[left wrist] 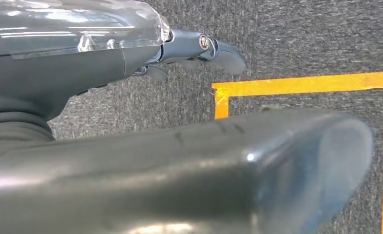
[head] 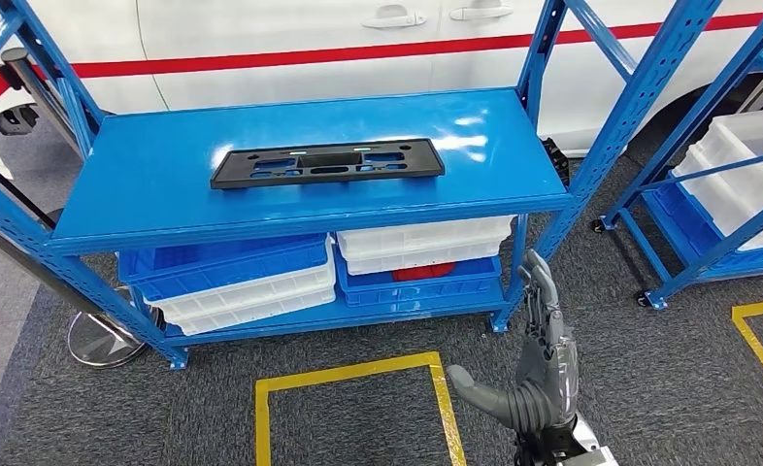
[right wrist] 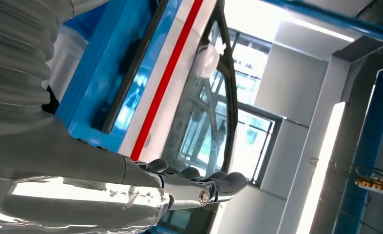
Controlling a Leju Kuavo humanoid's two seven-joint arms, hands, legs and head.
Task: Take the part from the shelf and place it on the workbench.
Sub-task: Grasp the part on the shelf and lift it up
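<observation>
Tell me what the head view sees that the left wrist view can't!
Head view alone: the black part lying flat on the blue shelf, bins underneath, a white car behind, and the right hand, empty, in front of the shelf. Left wrist view alone: the left hand, empty. Both: grey carpet with yellow tape.

The right hand (head: 545, 364) is cut off at its wrist by the head view's lower edge. The bins (head: 261, 282) are partly hidden beneath the shelf (head: 164, 184).
</observation>
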